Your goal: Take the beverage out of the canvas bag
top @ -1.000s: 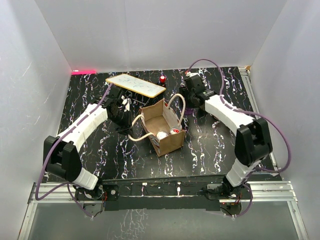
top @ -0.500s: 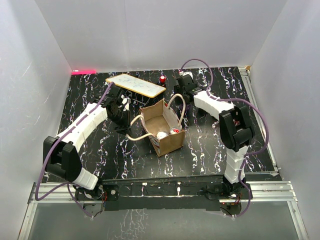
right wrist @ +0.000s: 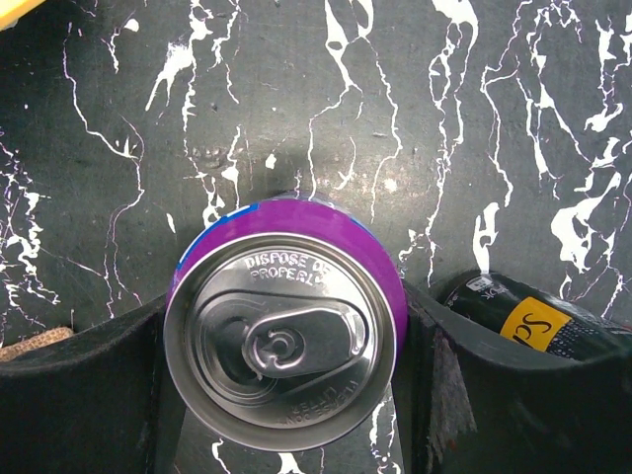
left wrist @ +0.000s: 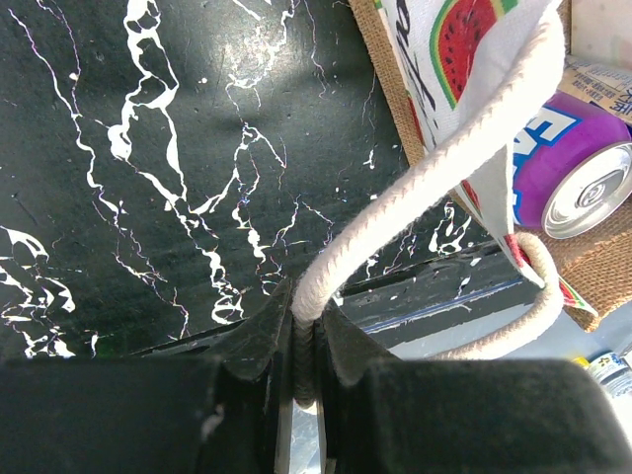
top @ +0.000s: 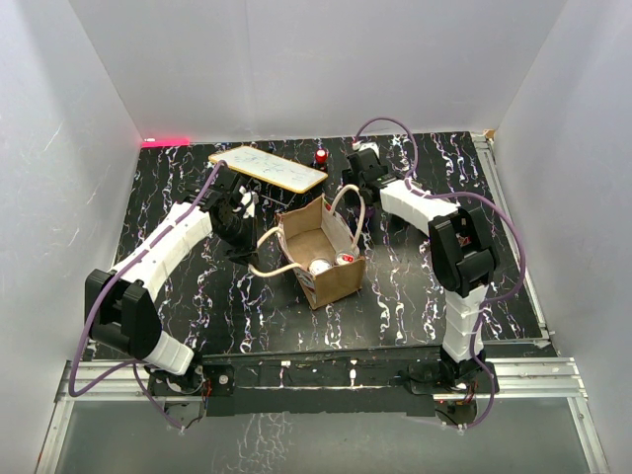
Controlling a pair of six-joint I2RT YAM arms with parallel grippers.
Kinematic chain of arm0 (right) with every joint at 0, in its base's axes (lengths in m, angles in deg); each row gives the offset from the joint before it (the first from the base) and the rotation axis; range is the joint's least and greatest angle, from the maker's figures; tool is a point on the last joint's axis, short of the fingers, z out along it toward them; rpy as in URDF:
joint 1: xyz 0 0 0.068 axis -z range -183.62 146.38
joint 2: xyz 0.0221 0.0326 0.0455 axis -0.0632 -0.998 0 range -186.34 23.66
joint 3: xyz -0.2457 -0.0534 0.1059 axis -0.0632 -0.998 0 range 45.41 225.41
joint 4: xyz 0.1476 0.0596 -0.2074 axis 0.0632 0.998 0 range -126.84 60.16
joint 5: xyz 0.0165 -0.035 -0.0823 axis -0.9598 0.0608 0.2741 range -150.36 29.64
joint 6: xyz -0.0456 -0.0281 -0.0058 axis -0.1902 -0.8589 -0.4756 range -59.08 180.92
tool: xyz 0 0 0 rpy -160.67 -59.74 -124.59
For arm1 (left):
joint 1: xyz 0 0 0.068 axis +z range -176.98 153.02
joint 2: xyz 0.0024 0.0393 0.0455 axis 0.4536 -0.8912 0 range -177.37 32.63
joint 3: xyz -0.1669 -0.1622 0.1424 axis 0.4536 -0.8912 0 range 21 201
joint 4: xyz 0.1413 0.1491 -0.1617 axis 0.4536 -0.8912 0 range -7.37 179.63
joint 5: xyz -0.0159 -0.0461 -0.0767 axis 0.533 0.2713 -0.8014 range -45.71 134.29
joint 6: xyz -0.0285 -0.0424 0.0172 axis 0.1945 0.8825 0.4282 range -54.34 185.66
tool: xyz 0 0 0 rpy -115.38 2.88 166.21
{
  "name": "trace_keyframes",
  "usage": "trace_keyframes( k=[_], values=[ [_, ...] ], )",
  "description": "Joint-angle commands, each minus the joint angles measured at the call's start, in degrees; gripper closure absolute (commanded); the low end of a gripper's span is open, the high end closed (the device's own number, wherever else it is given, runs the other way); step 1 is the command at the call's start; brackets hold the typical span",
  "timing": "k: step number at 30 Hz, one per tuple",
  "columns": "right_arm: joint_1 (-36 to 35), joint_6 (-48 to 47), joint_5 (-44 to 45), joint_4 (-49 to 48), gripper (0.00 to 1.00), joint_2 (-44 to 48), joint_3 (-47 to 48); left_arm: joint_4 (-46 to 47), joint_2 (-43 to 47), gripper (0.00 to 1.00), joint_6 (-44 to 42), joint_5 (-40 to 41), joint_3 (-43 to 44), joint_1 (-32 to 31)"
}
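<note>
Top external, near edge outward: finds the canvas bag standing open around the middle of the bench. Shows, in the left wrist view, a purple can lying inside it against brown weave. Has the left gripper just left of the bag, pinched tight on a cream rope handle, the loop bowed and slack. Places the right gripper beyond the bag toward the far edge, closed around a second purple can standing upright on the bench. Catches a dark bottle lying just right of that can.
</note>
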Motion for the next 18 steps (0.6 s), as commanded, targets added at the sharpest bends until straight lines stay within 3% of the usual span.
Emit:
trace_keyframes(
  k=[1, 3, 9, 13, 18],
  values=[
    [0.2, -1.2, 0.8, -5.9, 0.33, 2.0, 1.1, -1.5, 0.8, 1.0, -0.6, -0.3, 1.3, -0.3],
    [0.2, -1.7, 0.6, -5.2, 0.25, 2.3, 1.4, -1.3, 0.9, 1.0, -0.4, -0.9, 1.1, -0.3],
    [0.1, -1.5, 0.4, 0.3, 0.13, 4.6, 4.6, -0.1, 1.0, 1.0, 0.7, -3.0, 0.3, -0.3],
    [0.1, 0.2, -0.7, 5.8, 0.11, 9.9, 4.2, 0.5, 1.3, 1.0, 1.6, -4.3, -0.7, -0.3],
    [0.1, 1.8, -4.6, 9.0, 0.1, 21.6, -5.2, 0.2, 2.1, 1.0, 1.9, -4.1, -1.1, -0.3]
  ],
)
